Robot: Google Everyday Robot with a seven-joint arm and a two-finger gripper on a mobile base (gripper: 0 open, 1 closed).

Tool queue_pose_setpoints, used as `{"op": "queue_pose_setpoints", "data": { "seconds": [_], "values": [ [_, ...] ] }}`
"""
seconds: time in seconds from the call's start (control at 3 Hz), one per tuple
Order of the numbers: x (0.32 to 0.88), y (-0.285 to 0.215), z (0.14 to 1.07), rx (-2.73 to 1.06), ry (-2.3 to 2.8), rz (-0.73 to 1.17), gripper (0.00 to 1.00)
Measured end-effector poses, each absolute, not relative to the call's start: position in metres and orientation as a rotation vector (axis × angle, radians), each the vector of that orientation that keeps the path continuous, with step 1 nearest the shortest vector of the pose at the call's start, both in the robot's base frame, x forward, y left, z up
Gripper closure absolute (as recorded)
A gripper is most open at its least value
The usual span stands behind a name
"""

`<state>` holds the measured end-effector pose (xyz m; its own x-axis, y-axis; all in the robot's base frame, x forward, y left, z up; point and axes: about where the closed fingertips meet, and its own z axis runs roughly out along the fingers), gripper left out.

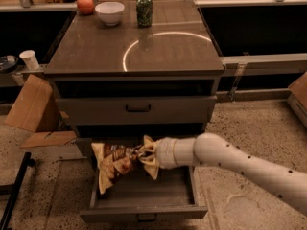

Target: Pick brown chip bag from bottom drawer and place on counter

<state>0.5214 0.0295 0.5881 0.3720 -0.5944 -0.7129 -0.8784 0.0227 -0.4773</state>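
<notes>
The brown chip bag (115, 163) is crinkled, dark brown with tan edges, and hangs lifted over the open bottom drawer (144, 210). My gripper (146, 155) comes in from the right on a white arm and is shut on the bag's right end, which bunches around it. The bag sits in front of the middle drawer front, above the drawer's grey floor. The counter (100, 51) is the glossy grey-brown top above, with a bright ring of reflected light.
On the counter's far edge stand a green can (144, 10), a white bowl (110, 12) and a red fruit (85, 5). Cardboard (33, 107) leans at the left of the cabinet. A white cup (29, 59) sits further left. A black bar (14, 190) lies on the speckled floor.
</notes>
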Motion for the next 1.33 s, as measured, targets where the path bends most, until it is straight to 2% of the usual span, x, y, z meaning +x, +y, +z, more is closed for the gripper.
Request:
{"op": "queue_pose_setpoints", "data": {
  "seconds": [1.0, 1.33],
  "values": [
    [0.611, 0.017, 0.8, -1.741, 1.044, 0.127, 1.0],
    [0.611, 0.017, 0.8, -1.741, 1.044, 0.127, 1.0]
  ]
}}
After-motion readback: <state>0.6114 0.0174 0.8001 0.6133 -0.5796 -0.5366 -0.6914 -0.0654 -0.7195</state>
